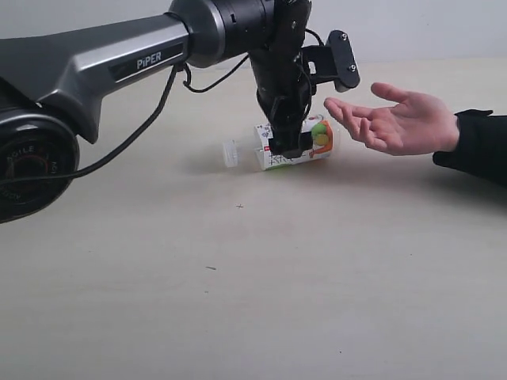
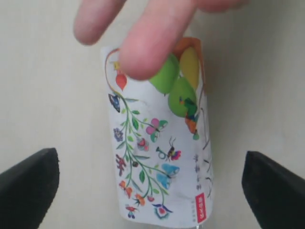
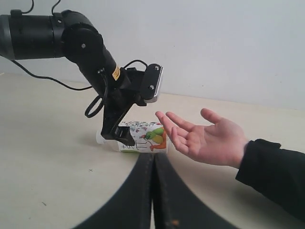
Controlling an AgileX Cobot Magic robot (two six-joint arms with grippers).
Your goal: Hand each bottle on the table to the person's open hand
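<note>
The left fingers [image 2: 29,183] are spread wide and hold nothing. The left wrist view shows one dark tip on either long side of the bottle [image 2: 162,157], with bare worktop [image 2: 62,95] between each tip and the label, so they straddle it without touching. The bottle, squarish and clear with a white floral label, lies on its side just above the middle of the exterior frame, directly beneath those fingers. Its long axis runs left to right there, with the cap [image 1: 230,153] toward the frame's left and the base toward the right. Just past that base, at the right of the frame, the person's open hand [image 1: 404,123] waits palm up, its fingertips just beside the bottle's end and slightly higher; whether they touch it I cannot tell. The right fingers [image 3: 140,195] are pressed together, empty and well apart from the bottle, so the left arm is plainly nearer. As I judge it, the coming move depends on closing across the bottle's narrow width, then carrying it rightward, base first, into the palm.
</note>
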